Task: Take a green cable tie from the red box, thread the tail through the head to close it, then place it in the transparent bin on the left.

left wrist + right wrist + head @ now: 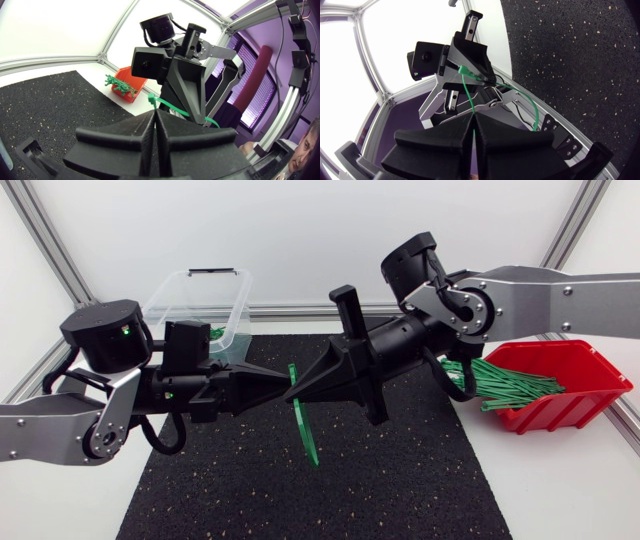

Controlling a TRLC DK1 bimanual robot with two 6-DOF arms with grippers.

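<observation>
Over the middle of the black mat, a green cable tie (303, 425) hangs nearly upright between my two grippers. Its head is up and its strap loops down toward the mat. My left gripper (283, 392) comes in from the left and my right gripper (298, 392) from the right. They meet tip to tip, both shut on the tie's upper part. In the left wrist view the tie (172, 106) runs from just ahead of my gripper (155, 114) across the other gripper. In the right wrist view the tie (466, 92) rises from my shut fingers (472, 119).
The red box (575, 395) with several green ties (500, 380) stands at the right, beside the mat (300, 500). The transparent bin (195, 295) sits at the back left with something green in it. The red box (134, 80) also shows in the left wrist view.
</observation>
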